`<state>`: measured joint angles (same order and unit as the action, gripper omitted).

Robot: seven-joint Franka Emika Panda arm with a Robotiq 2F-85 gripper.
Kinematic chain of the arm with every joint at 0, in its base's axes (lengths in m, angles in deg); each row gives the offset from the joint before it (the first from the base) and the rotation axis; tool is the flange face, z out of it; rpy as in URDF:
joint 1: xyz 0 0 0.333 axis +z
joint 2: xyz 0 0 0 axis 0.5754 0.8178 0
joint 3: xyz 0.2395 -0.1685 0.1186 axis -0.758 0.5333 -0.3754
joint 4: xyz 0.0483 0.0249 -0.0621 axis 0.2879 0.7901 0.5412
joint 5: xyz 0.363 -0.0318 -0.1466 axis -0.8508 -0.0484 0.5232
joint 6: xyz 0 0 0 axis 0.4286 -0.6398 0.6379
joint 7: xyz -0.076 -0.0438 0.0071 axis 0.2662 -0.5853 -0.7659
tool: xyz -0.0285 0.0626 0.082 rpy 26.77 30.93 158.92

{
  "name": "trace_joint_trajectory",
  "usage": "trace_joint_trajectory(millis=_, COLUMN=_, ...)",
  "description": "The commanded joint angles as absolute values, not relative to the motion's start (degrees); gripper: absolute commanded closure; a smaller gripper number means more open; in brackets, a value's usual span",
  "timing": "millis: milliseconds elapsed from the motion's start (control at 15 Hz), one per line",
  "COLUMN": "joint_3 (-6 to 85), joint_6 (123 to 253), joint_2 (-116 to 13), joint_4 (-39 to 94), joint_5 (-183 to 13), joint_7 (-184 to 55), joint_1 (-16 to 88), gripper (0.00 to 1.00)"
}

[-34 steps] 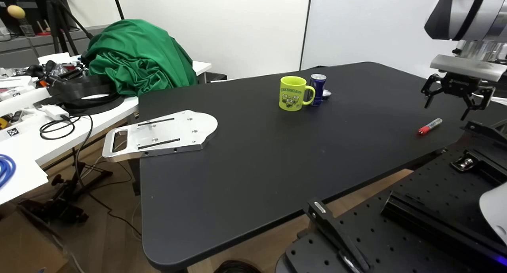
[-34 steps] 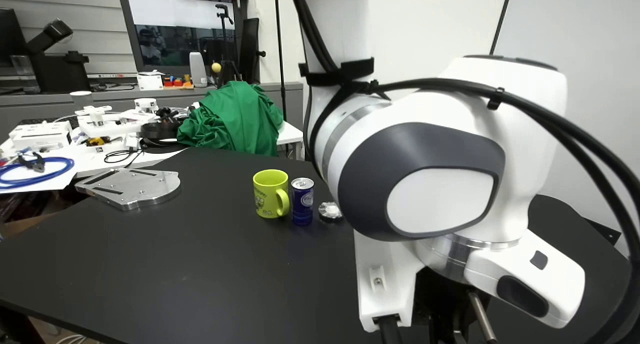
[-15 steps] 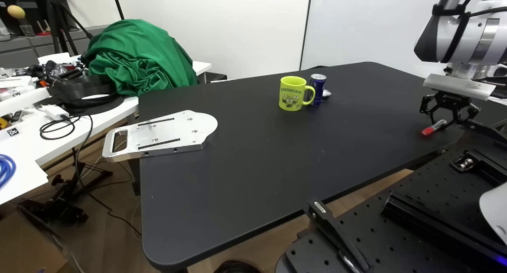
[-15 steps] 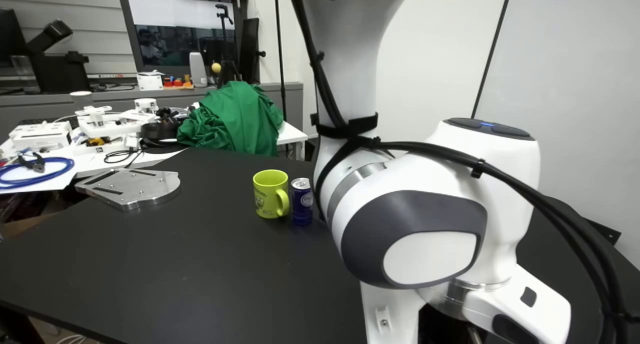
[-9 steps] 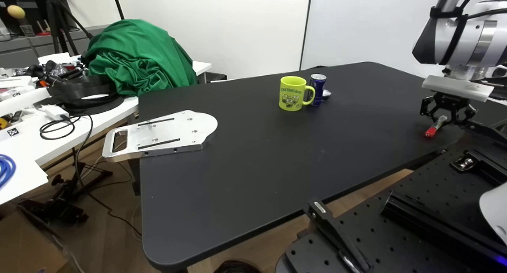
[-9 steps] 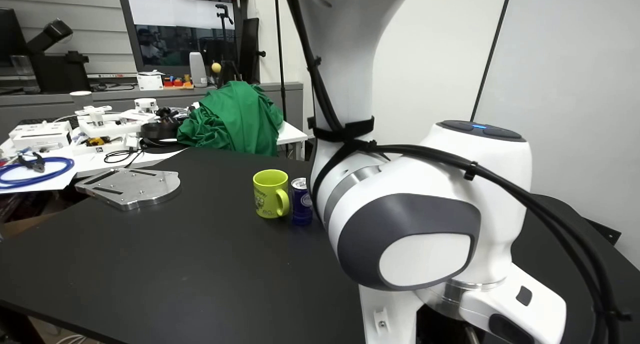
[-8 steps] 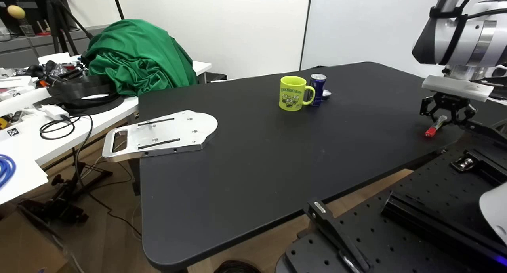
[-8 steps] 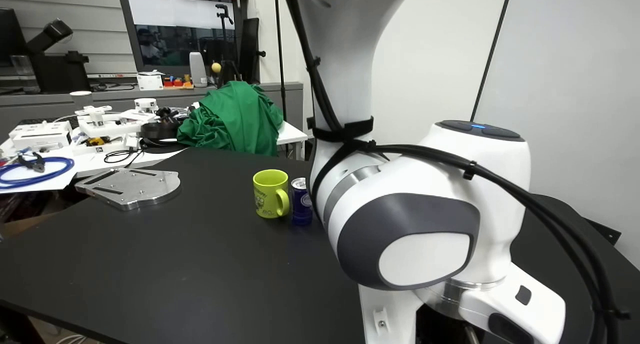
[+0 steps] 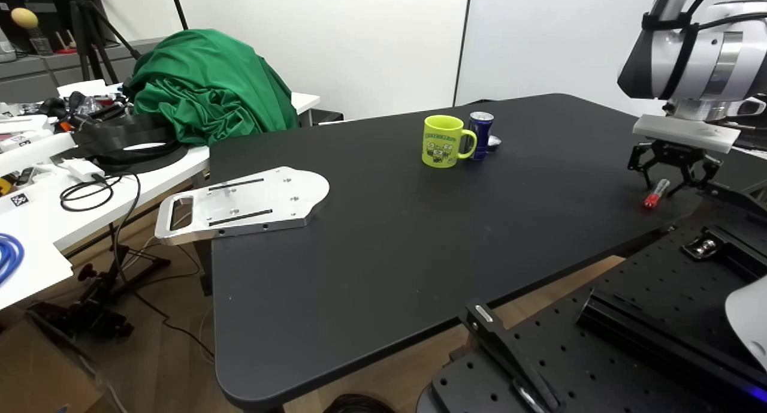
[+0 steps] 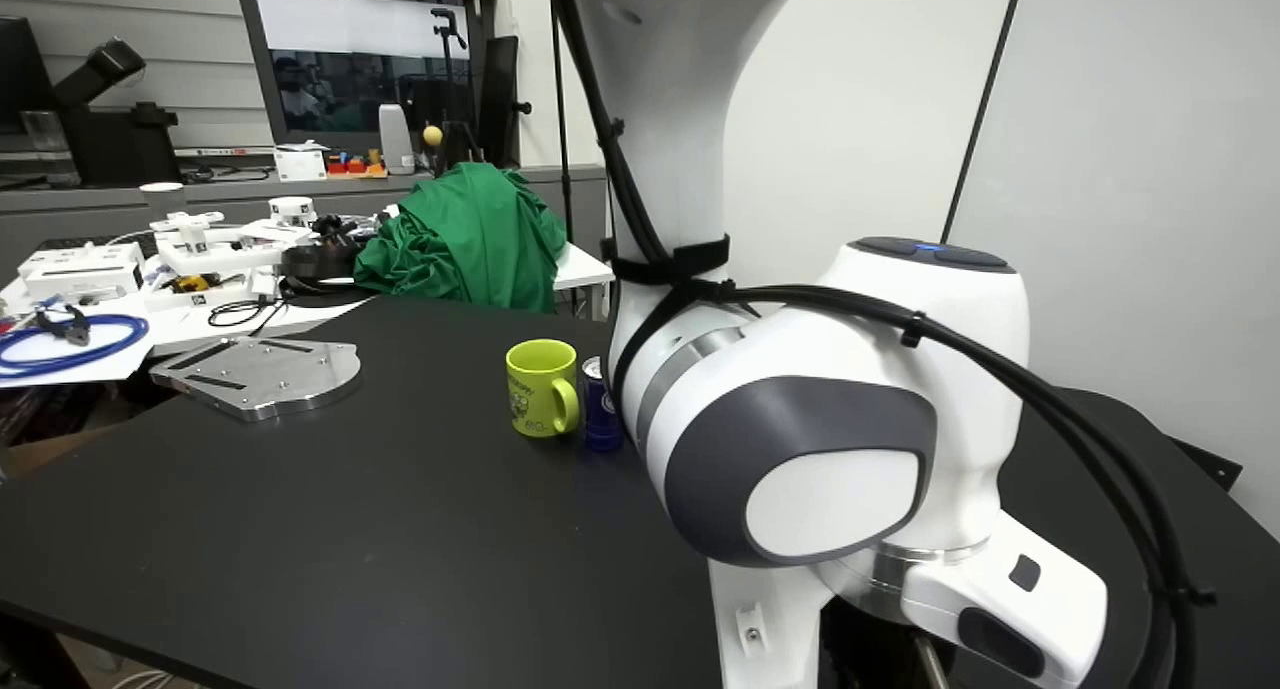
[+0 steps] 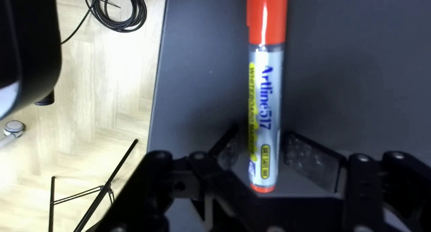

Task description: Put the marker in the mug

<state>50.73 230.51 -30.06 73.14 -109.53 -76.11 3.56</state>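
Note:
The marker (image 11: 264, 90), silver-bodied with a red cap, appears to lie on the black table. In the wrist view its capped end points away from my gripper (image 11: 261, 131), and its plain end reaches in between the two fingers. A gap shows on either side of the marker, so the jaws stand open around it without touching it. An exterior view shows the same marker (image 9: 653, 198) under my lowered gripper (image 9: 660, 190). The yellow-green mug (image 9: 441, 144) stands upright further back on the table, its handle towards the blue can. My fingers are hidden in an exterior view where the mug (image 10: 540, 389) also shows.
Right beside the mug's handle stands a blue can (image 9: 481, 134), with a small round silver-topped thing (image 9: 494, 142) behind it. A flat metal plate (image 9: 251, 200) overhangs the table's left side. The black mounting base (image 9: 569, 353) lies close to the table's edge near my gripper.
My gripper has come down to the marker, narrowed around it, and its jaws have now parted again. The marker has turned and its clear end sits lower than half a second ago. The mug has not moved.

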Motion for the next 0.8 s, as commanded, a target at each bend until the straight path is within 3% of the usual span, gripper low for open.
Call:
trace_joint_trajectory(millis=0, joint_3=51.4, joint_6=231.2, joint_2=-28.3, joint_4=72.0, joint_5=-110.7, joint_7=-78.1, joint_1=5.3, gripper=0.76)
trace_joint_trajectory(millis=133, joint_3=51.9, joint_6=231.3, joint_2=-28.1, joint_4=72.0, joint_5=-110.8, joint_7=-78.3, joint_1=6.0, gripper=0.72)
trace_joint_trajectory(millis=200, joint_3=52.0, joint_6=231.3, joint_2=-28.1, joint_4=72.1, joint_5=-110.9, joint_7=-78.5, joint_1=6.2, gripper=0.56)
trace_joint_trajectory(millis=267, joint_3=52.1, joint_6=231.3, joint_2=-28.2, joint_4=72.1, joint_5=-111.1, joint_7=-78.6, joint_1=6.4, gripper=0.32)
trace_joint_trajectory(millis=333, joint_3=52.0, joint_6=231.3, joint_2=-28.5, joint_4=72.3, joint_5=-111.3, joint_7=-78.5, joint_1=6.5, gripper=0.32)
trace_joint_trajectory(millis=600, joint_3=51.8, joint_6=231.4, joint_2=-30.0, joint_4=72.9, joint_5=-111.4, joint_7=-78.6, joint_1=7.0, gripper=0.05)
trace_joint_trajectory(millis=667, joint_3=51.7, joint_6=231.8, joint_2=-30.0, joint_4=73.0, joint_5=-111.5, joint_7=-78.7, joint_1=7.1, gripper=0.20)
trace_joint_trajectory(millis=733, joint_3=52.0, joint_6=231.8, joint_2=-29.8, joint_4=73.0, joint_5=-111.4, joint_7=-78.7, joint_1=7.4, gripper=0.45)
